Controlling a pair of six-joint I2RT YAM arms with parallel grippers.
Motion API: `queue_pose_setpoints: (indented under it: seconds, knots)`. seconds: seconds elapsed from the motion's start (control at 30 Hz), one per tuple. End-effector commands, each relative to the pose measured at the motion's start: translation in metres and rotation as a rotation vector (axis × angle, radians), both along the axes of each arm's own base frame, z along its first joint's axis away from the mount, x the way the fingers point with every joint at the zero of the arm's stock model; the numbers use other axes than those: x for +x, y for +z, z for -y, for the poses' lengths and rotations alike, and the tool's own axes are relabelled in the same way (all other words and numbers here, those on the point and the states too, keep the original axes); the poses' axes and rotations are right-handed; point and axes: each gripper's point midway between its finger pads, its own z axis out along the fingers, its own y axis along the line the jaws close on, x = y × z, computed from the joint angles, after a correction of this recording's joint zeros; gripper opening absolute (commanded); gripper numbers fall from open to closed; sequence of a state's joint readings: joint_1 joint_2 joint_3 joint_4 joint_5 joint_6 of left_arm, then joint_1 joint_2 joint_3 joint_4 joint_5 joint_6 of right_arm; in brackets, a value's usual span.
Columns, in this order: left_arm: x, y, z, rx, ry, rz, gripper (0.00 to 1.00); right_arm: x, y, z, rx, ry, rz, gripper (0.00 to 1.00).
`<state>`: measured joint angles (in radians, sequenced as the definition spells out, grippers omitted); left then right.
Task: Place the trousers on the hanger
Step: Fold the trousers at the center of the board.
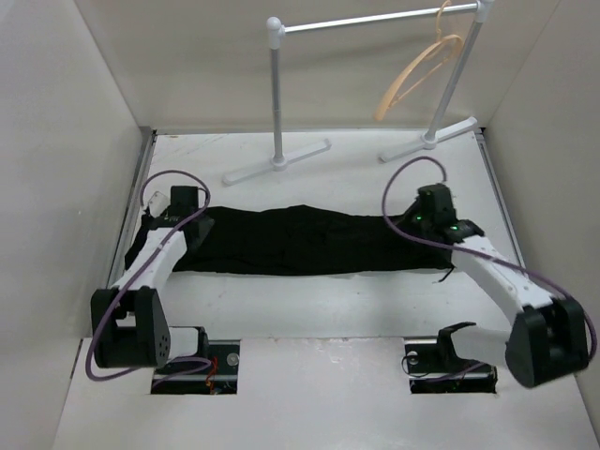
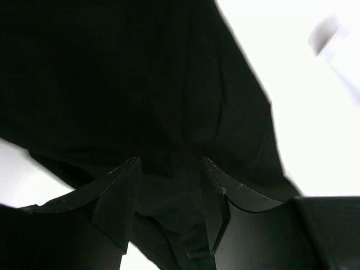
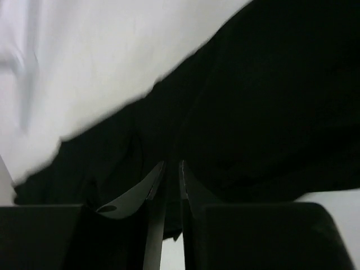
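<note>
Trousers (image 1: 300, 242) are flat across the middle of the surface (image 1: 309, 309), stretched left to right, one end under each arm. Overhead, the left gripper (image 1: 185, 200) is above the left end and the right gripper (image 1: 433, 208) above the right end, but from up here both heads cover their own fingers and I can't read them.

Going to the left wrist view: fingers (image 2: 121, 191) stand well apart, and black cloth fills everything behind the gap. Black on black, so I can't make out any pinch. A blurred white shape sits cut off at the top right corner.

Right wrist view: fingers (image 3: 154, 185) are nearly together with only a thin slit, tips in the air above the trousers. It looks empty, though it's hard to see.

Only the overhead view gives me the hanger (image 1: 409, 73): it's hooked on the white rack (image 1: 375, 19) at the back right, well apart from the cloth.
</note>
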<state>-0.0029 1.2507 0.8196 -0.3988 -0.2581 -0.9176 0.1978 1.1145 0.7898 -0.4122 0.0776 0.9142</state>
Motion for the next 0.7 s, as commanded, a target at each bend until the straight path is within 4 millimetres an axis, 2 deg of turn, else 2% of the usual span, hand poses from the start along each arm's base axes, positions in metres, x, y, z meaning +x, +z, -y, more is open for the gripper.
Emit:
queue_pose_setpoints:
  seconds: [0.0, 0.07, 0.17, 0.23, 0.3, 0.4, 0.5, 0.57, 0.67]
  knots:
    - [0.025, -0.005, 0.008, -0.052, 0.012, 0.090, 0.44, 0.014, -0.009, -0.064, 0.087, 0.198, 0.027, 0.19]
    - [0.023, -0.019, -0.003, -0.062, 0.042, 0.073, 0.44, 0.017, -0.033, -0.069, 0.115, 0.188, -0.005, 0.19]
    - [0.002, -0.054, -0.034, -0.065, 0.145, -0.010, 0.44, 0.014, -0.070, -0.046, 0.154, 0.086, -0.107, 0.17]
    - [-0.016, -0.071, -0.057, -0.068, 0.226, -0.055, 0.44, 0.010, -0.083, -0.026, 0.154, 0.013, -0.141, 0.17]
    - [-0.028, -0.079, -0.072, -0.081, 0.284, -0.069, 0.44, 0.006, -0.089, -0.009, 0.151, -0.041, -0.156, 0.19]
    - [-0.023, -0.067, -0.076, -0.085, 0.294, -0.034, 0.44, 0.002, -0.092, 0.006, 0.146, -0.080, -0.172, 0.23]
    - [-0.010, -0.041, -0.066, -0.077, 0.255, 0.017, 0.44, -0.005, -0.088, 0.013, 0.124, -0.096, -0.184, 0.34]
    - [-0.006, -0.022, -0.066, -0.076, 0.251, 0.051, 0.44, -0.010, -0.071, 0.012, 0.115, -0.069, -0.155, 0.44]
    - [-0.001, 0.007, -0.059, -0.069, 0.224, 0.108, 0.44, -0.018, -0.036, 0.017, 0.090, -0.045, -0.074, 0.56]
